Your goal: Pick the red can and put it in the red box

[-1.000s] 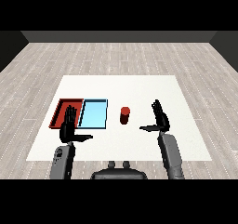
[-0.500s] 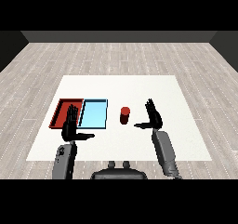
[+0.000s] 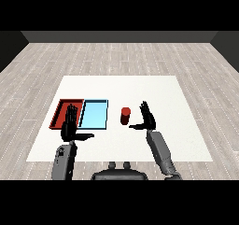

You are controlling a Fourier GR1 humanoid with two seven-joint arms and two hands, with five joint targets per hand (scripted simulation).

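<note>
The red can (image 3: 125, 116) stands upright on the white table, just right of the light blue tray (image 3: 94, 115). My right hand (image 3: 148, 118) is open a short way to the can's right, thumb pointing toward it, not touching. The red tray (image 3: 59, 110) lies at the left, beside the blue one. My left hand (image 3: 70, 127) hovers open over the red tray's near edge, fingers straight and thumb out to the right.
The two trays lie side by side at the table's left middle (image 3: 140, 88). Grey wood floor surrounds the white table on all sides.
My right hand has moved left toward the red can, from well to its right to close beside it. The left hand has barely moved.
</note>
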